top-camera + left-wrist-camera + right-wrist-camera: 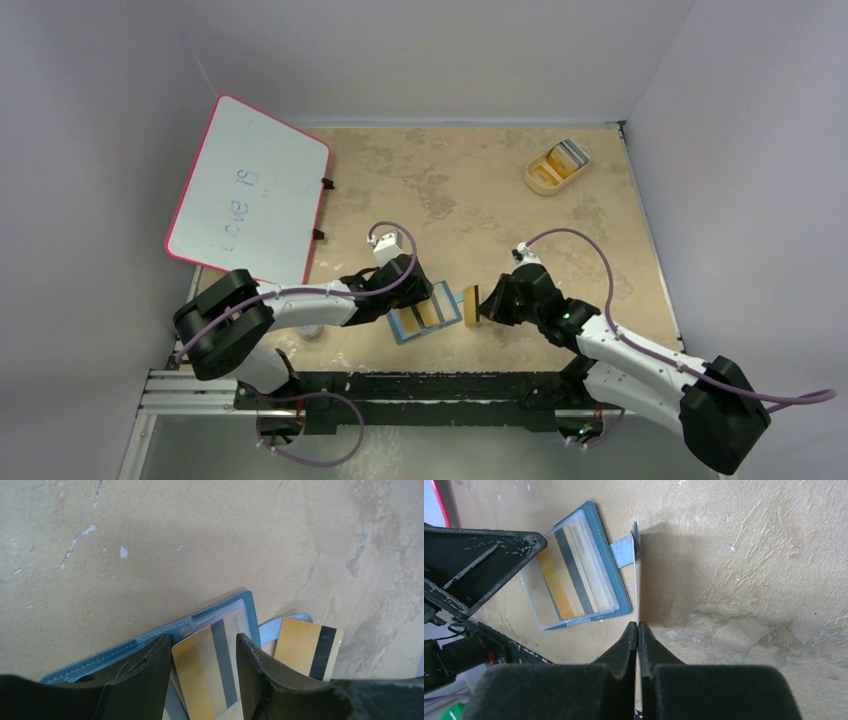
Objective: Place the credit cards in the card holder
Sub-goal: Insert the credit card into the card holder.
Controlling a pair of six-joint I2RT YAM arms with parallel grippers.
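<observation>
near edge of the surface (pixel 450 200), centre: you have the card holder (pixel 402 327) lying spread flat, blue rim showing, clear pockets facing up.
left jaws: parted, hanging right over the card holder. the two fingers (pixel 145 680) sit either side of a pocketed credit card and grip nothing. you cannot tell whether the tips touch the holder.
pocketed credit card (pixel 207 675): orange-yellow with a grey stripe, lying under the clear pocket between those fingers.
right jaws: pinched fully together on the held credit card, no gap between the pads.
held credit card (pixel 468 305): orange-yellow with a dark stripe, held on edge just beside the card holder's right side. from your right wrist view it is only a thin line running toward the strap tab.
strap tab (pixel 623 547): light blue, sticking out from the holder's right edge, its end close by the held credit card.
oval tray (pixel 540 184): beige, far right of the surface, well apart from both arms. more credit cards (pixel 566 155) stand in it, orange-yellow and grey.
whiteboard (pixel 250 190): pink-rimmed, at the far left, with faint blue writing.
</observation>
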